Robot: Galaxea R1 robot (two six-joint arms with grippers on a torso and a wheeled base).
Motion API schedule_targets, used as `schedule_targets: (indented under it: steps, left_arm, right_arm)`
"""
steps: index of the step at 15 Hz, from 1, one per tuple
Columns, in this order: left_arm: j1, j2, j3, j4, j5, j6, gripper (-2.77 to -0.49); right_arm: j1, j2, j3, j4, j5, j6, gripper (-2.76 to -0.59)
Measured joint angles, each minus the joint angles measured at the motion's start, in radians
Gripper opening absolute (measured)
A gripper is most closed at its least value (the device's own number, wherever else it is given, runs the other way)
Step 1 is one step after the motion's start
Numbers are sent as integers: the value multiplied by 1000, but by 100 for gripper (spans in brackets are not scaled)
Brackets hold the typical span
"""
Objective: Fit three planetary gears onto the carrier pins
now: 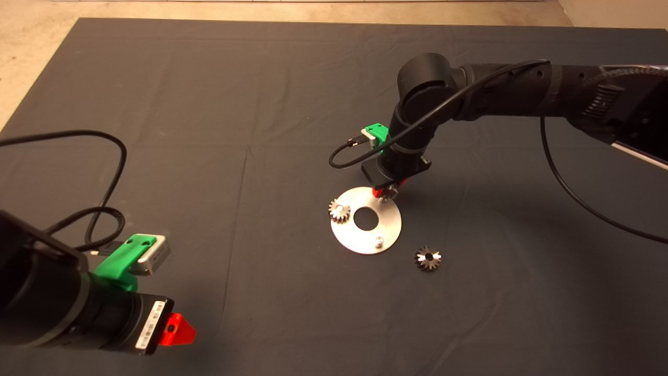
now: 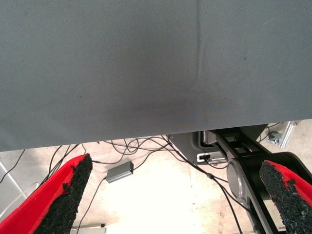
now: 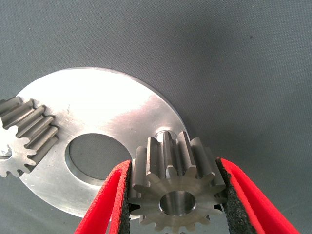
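Dark woven mat (image 1: pixel 209 104) over pale floor (image 1: pixel 31 47); right gripper (image 3: pixel 173 195) pinches a toothed steel gear (image 3: pixel 173 183) above the polished disc (image 1: pixel 389 224), one gear (image 1: pixel 339 211) pinned, another (image 1: pixel 428 258) loose on the mat; left gripper (image 2: pixel 175 195) parked, fingers wide.

One gear (image 1: pixel 339 211) sits on the disc's (image 1: pixel 386 230) left pin, one (image 3: pixel 174 189) is held over the upper pin (image 3: pixel 165 134), one (image 1: pixel 428 258) lies lower right on the mat; the lower pin (image 1: pixel 379 241) is bare

disc (image 1: pixel 389 230): mat centre | seated gear (image 1: pixel 339 211): disc's left edge | loose gear (image 1: pixel 428 258): right, off disc
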Motion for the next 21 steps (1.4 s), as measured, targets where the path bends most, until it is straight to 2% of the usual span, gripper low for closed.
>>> schedule_targets:
  steps: [9,21]
  left_arm:
    - [0,0,1,-7,0,6,-78]
    - [0,0,1,-10,0,8,-78]
  right_arm:
    - [-3,28,-3,0,0,0,-228]
    - [-3,27,-4,0,0,-1,-228]
